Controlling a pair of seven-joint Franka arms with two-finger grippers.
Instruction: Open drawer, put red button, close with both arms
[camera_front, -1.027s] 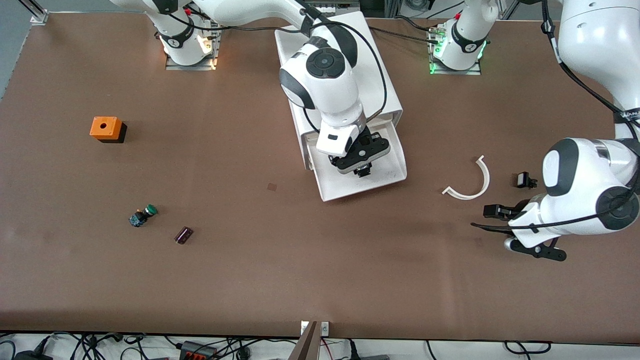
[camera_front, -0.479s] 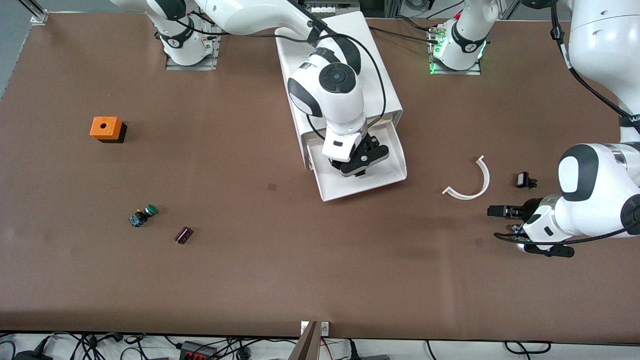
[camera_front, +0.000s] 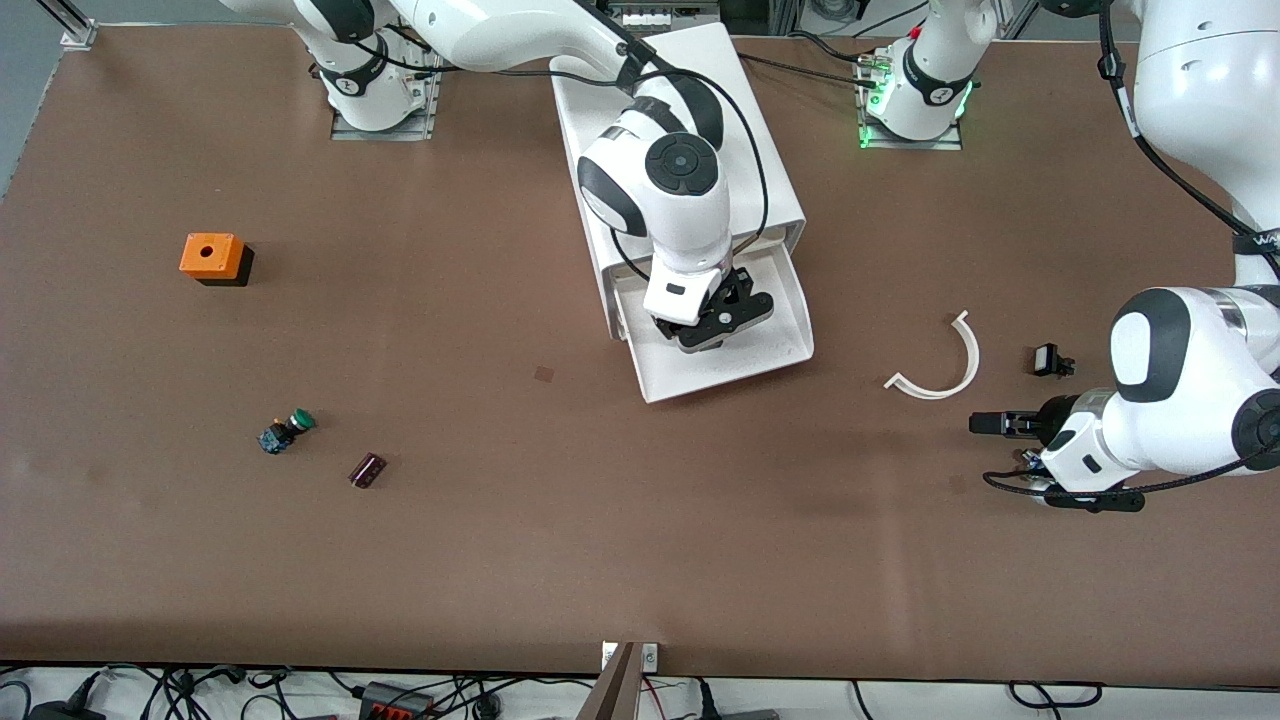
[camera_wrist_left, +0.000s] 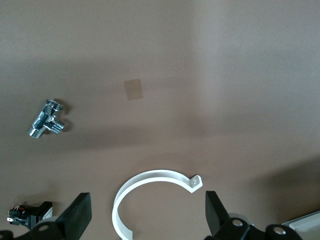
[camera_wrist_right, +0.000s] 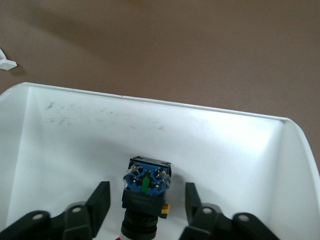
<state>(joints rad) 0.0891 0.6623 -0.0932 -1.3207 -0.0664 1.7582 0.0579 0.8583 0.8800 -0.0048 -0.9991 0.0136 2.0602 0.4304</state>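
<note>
Brown tabletop (camera_front: 560, 520), white drawer unit (camera_front: 680, 120) at the robots' end, its drawer (camera_front: 770, 355) pulled out toward the camera. Right gripper (camera_front: 712, 322): low inside the drawer, fingers spread wide either side of the red button (camera_wrist_right: 145, 197), which lies on the drawer floor with its black-and-blue body showing and no finger touching it; apparently just released. Left gripper (camera_front: 985, 424): waiting over the table at the left arm's end, fingers well apart and empty, probably placed to help push the drawer shut. Also present: white curved clip (camera_front: 940, 365), green-capped switch (camera_front: 285, 430), orange box (camera_front: 212, 257).
</note>
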